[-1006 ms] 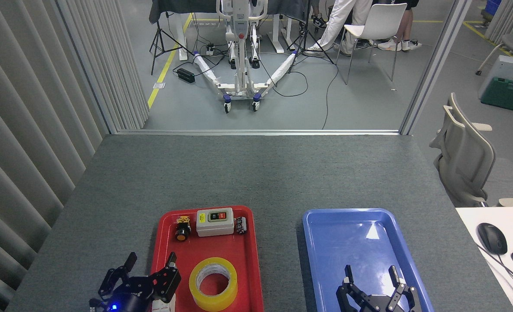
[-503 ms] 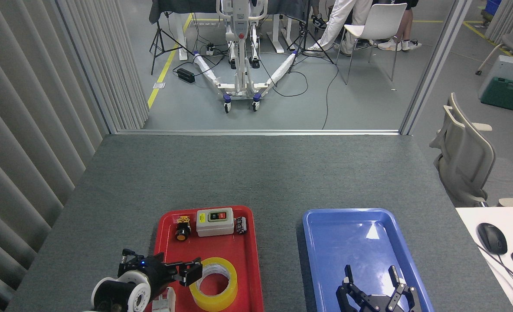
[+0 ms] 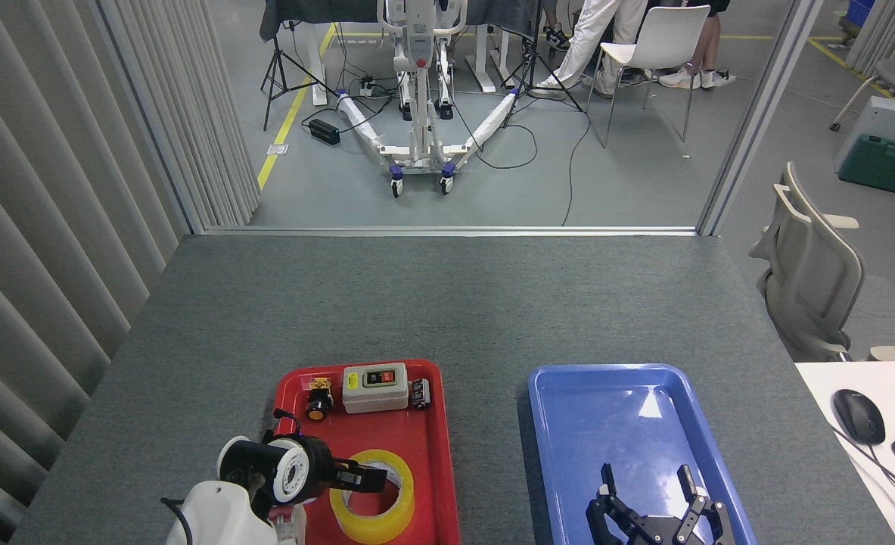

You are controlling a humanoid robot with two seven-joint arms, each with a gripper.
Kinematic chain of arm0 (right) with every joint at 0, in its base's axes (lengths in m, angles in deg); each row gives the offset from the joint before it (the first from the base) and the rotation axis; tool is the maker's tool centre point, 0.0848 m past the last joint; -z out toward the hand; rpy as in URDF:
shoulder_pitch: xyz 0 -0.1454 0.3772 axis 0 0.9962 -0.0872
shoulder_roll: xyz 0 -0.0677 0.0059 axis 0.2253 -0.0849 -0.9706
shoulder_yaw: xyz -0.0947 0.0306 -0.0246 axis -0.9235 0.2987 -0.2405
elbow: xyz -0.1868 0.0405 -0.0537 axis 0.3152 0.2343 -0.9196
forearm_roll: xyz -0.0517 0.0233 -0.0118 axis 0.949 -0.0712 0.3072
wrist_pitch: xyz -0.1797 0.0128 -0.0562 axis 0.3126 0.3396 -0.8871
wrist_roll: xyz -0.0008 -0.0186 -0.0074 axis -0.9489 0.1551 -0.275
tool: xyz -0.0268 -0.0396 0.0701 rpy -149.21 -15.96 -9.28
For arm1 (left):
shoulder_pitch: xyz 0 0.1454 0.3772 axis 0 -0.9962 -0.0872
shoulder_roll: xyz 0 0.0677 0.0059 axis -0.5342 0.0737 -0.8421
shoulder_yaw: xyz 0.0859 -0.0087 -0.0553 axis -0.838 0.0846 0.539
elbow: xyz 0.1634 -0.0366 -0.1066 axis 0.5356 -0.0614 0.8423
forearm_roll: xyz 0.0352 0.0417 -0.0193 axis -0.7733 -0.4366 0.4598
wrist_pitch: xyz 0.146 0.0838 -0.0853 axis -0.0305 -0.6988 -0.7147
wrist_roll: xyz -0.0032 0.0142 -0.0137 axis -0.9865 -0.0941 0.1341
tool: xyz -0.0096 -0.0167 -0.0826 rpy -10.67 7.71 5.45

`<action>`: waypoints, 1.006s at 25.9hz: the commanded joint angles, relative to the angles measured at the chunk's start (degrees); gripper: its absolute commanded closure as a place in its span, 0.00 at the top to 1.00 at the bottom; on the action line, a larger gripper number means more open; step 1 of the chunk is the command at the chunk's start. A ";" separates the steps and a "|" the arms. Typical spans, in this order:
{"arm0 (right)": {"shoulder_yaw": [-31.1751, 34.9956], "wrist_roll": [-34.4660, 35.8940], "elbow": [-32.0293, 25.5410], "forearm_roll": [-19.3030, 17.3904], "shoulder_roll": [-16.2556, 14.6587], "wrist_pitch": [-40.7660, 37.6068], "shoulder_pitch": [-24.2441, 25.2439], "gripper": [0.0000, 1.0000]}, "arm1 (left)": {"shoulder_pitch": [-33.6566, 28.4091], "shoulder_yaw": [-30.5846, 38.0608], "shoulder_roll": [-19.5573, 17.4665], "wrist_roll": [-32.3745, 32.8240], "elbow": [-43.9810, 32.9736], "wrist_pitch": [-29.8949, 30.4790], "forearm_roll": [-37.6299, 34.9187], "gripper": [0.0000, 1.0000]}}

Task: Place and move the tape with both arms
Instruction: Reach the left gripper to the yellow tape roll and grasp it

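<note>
Left tool (image 3: 364, 478) sideways; right tool (image 3: 647, 488) spread.

tape (image 3: 372, 497) in left tray (image 3: 432, 454)

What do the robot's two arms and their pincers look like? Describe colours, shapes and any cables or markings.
The left arm has a glossy white shell, then a black cylindrical wrist with a white perforated ring and a thin black cable looped above it. Its left pincer is black and seen end-on. The right pincer is black, with slim spread fingers on linkage bars; no markings are legible.
</note>
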 commanded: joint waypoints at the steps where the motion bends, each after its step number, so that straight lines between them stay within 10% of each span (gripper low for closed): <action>1: 0.00 0.02 0.00 0.00 0.00 -0.06 0.00 1.00 | 1.52 -0.12 0.34 2.03 1.37 -0.09 -0.25 0.99; 12: 0.00 1.42 0.00 0.00 0.00 0.02 0.00 1.00 | 3.01 -0.29 0.16 5.90 5.59 -0.09 -5.70 0.84; 20: 0.00 1.42 0.00 0.00 0.00 -0.06 0.00 1.00 | 3.37 -1.61 0.07 6.25 8.22 -0.09 -5.70 0.04; 26: 0.00 1.42 0.00 0.00 0.00 -0.07 0.00 1.00 | 3.72 -1.96 0.16 5.99 8.67 3.16 -5.62 0.00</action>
